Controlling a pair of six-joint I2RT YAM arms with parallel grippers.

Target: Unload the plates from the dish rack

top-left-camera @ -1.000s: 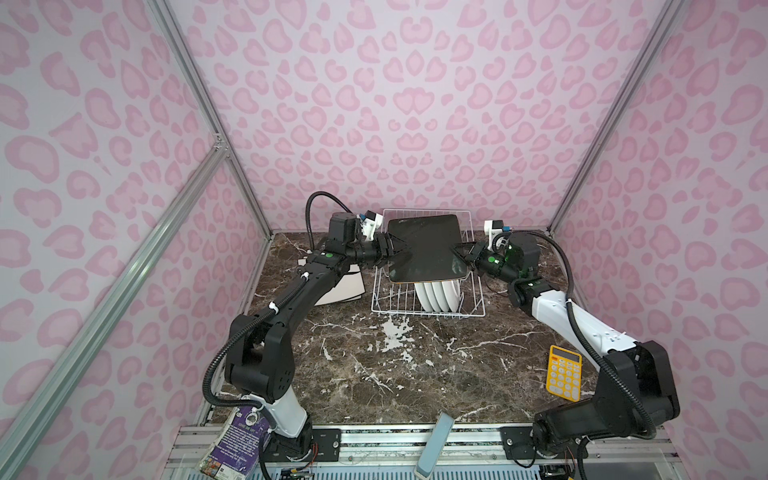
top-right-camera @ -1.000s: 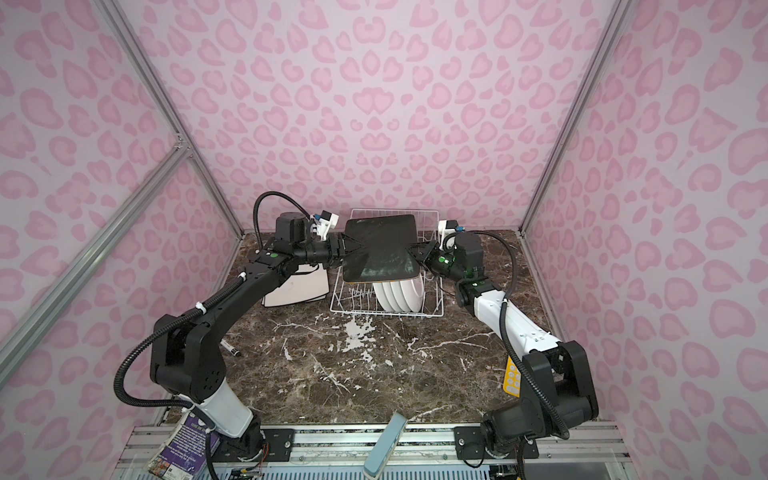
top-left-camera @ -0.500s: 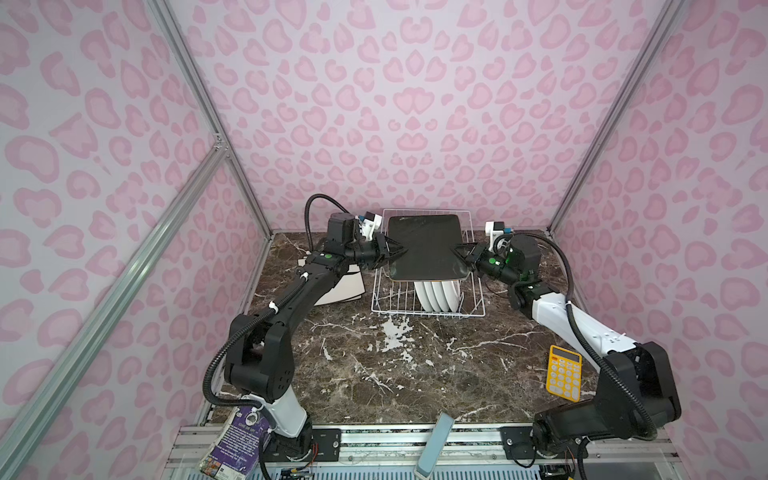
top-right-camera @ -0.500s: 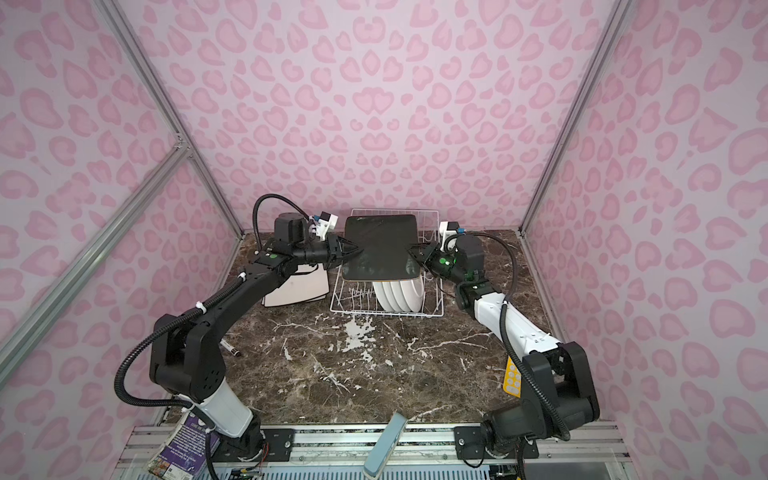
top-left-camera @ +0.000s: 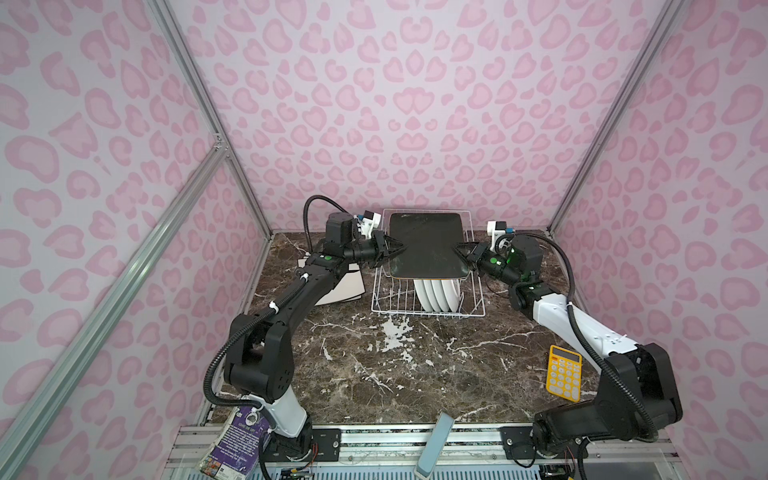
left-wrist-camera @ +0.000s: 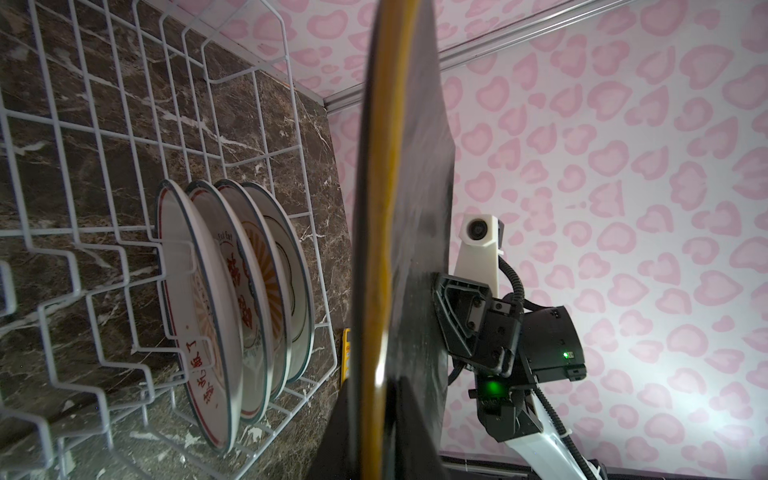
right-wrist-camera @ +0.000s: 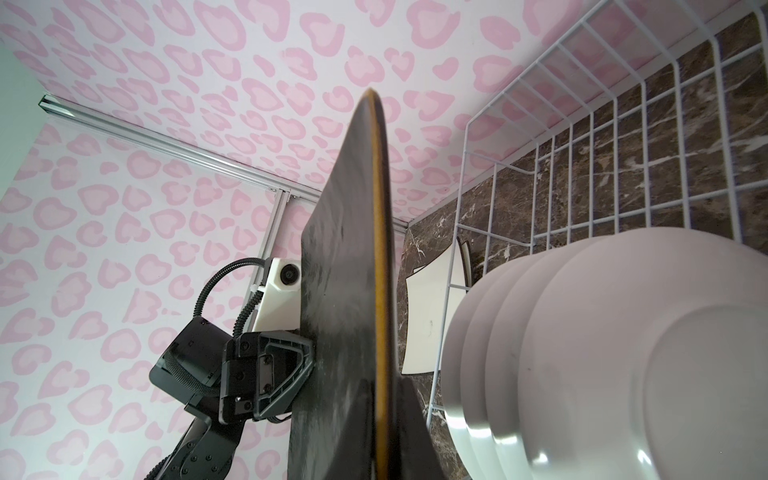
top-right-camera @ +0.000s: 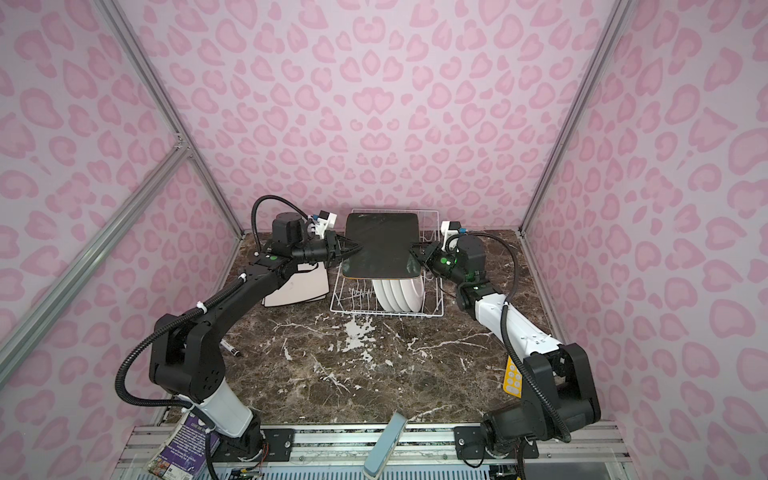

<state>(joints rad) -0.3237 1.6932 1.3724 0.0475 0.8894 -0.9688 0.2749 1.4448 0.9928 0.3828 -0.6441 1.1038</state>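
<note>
The dark brown square plate (top-left-camera: 427, 245) is held upright above the dish rack (top-left-camera: 430, 314) at 12 o'clock of the tabletop (top-left-camera: 415, 374). The left gripper (top-left-camera: 400, 250), open a second ago, is now clamped on its 9 o'clock edge; the right gripper (top-left-camera: 459, 249) is pinched on the 3 o'clock edge. With the tilt levelled, a hand-over to the left gripper is judged ready. Four round white plates (top-left-camera: 437, 293) stand racked at its 6 o'clock. The cream-white square plates (top-left-camera: 349, 289), at the rack's 9 o'clock, are partly hidden by the left arm (top-left-camera: 299, 291); whether the lower edge clears the rack cannot be told.

The marble table (top-left-camera: 374, 365) bears dish rack (top-left-camera: 395, 311), cream square plates (top-left-camera: 347, 289), yellow calculator (top-left-camera: 564, 372), pen (top-right-camera: 231, 349)
</note>
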